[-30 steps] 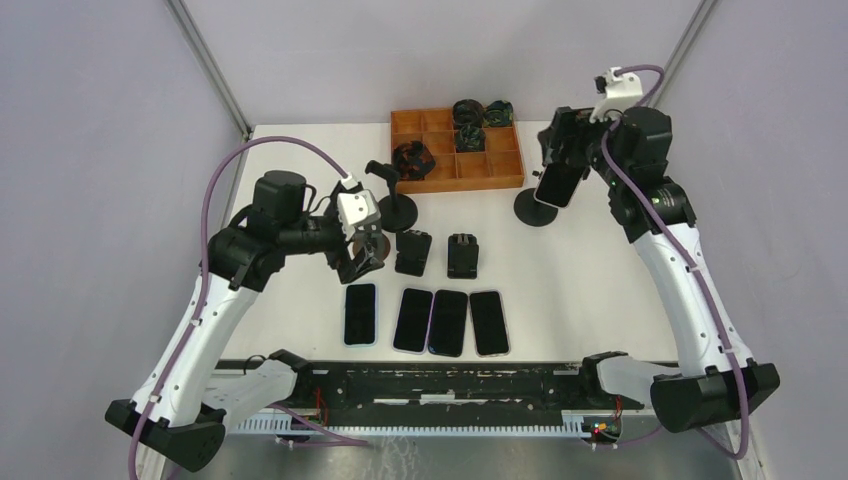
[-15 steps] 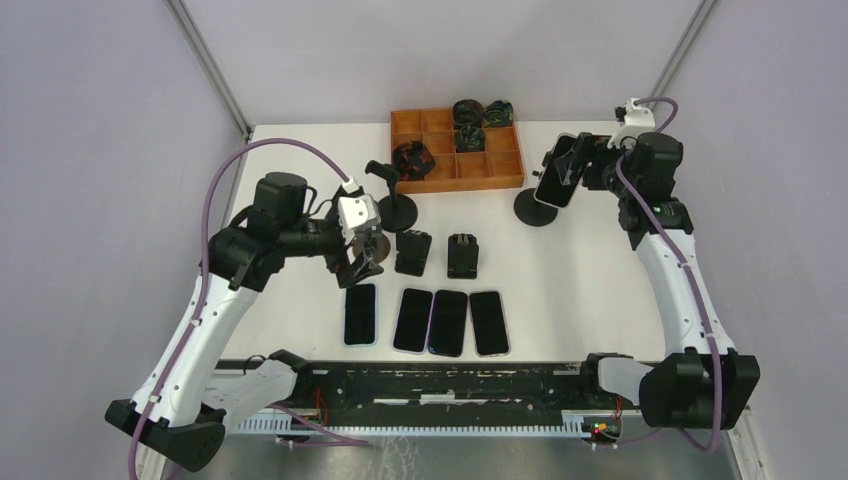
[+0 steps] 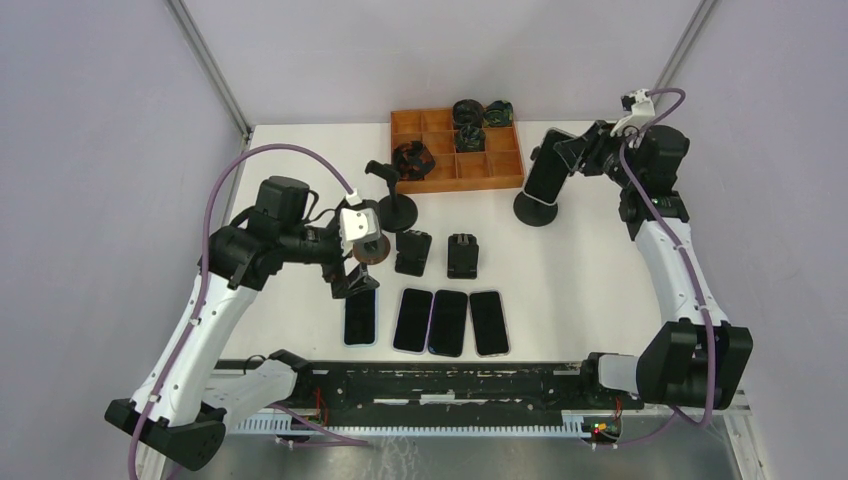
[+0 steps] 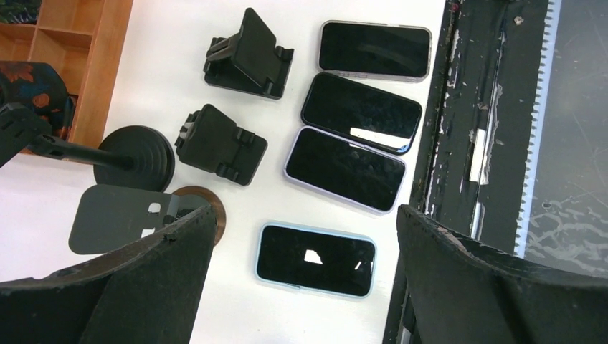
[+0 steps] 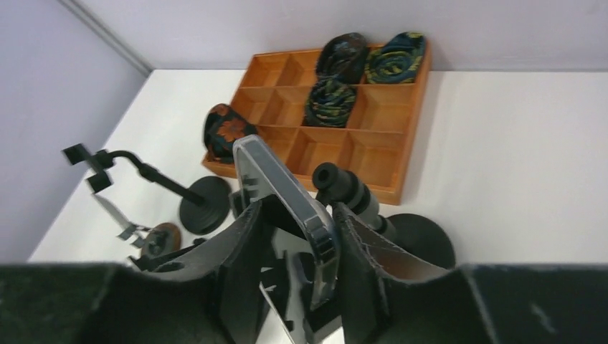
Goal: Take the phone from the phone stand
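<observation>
The phone (image 3: 548,172) leans tilted at the top of the black phone stand (image 3: 536,209) at the back right. In the right wrist view the phone (image 5: 287,190) shows edge-on, above the stand's round base (image 5: 423,240). My right gripper (image 3: 572,155) comes in from the right. Its jaws are closed around the phone's upper right part, the right finger at its back and the left finger on its screen side. My left gripper (image 3: 358,278) hangs open over the table (image 4: 305,215), nothing between its fingers, high above a blue-cased phone (image 4: 315,249).
Several phones (image 3: 430,320) lie flat in a row near the front edge. Two small black folding stands (image 3: 412,250) (image 3: 462,255) sit behind them, beside a gooseneck stand (image 3: 395,205). A wooden compartment tray (image 3: 500,180) with rolled items stands at the back.
My right gripper has swung round to the phone's right side and its jaws have closed in on the phone. The left gripper has tilted and moved slightly toward the front.
</observation>
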Tool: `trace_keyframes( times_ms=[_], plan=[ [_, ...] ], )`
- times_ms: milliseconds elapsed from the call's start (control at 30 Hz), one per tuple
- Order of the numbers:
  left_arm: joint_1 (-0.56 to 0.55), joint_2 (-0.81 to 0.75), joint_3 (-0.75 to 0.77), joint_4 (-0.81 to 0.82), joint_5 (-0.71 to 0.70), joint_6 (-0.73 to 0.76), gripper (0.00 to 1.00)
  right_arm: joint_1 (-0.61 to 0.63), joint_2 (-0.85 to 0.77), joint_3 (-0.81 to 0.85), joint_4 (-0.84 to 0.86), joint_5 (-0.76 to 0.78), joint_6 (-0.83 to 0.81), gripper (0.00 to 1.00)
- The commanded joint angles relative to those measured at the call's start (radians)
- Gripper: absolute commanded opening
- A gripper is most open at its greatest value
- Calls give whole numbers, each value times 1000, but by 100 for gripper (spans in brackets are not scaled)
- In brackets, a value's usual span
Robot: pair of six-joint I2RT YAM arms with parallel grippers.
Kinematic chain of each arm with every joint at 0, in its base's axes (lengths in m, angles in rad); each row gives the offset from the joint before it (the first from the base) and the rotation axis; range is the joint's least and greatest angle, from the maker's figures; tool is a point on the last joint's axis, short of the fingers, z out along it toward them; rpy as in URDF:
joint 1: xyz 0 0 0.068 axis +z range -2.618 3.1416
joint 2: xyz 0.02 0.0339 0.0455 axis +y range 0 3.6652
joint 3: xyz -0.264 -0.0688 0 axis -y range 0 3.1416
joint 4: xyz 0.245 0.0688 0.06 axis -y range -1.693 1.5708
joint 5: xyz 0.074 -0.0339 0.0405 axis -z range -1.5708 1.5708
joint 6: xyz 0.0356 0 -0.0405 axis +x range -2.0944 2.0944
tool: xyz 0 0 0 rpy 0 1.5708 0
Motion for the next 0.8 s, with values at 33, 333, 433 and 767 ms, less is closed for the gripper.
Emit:
trace_keyframes(
  times_ms=[33, 333, 433, 767],
  plan=[
    [4, -4, 31, -36, 46, 87, 100, -3, 11, -19, 101, -84, 61, 27],
    [4, 2, 15, 5, 78, 67, 100, -3, -34, 9, 177, -113, 168, 0],
    [4, -14, -16, 76, 109, -34, 100, -3, -62, 19, 234, -127, 237, 0],
    [4, -81, -102, 361, 246, -335, 100, -3, -124, 131, 349, -196, 547, 0]
  ],
)
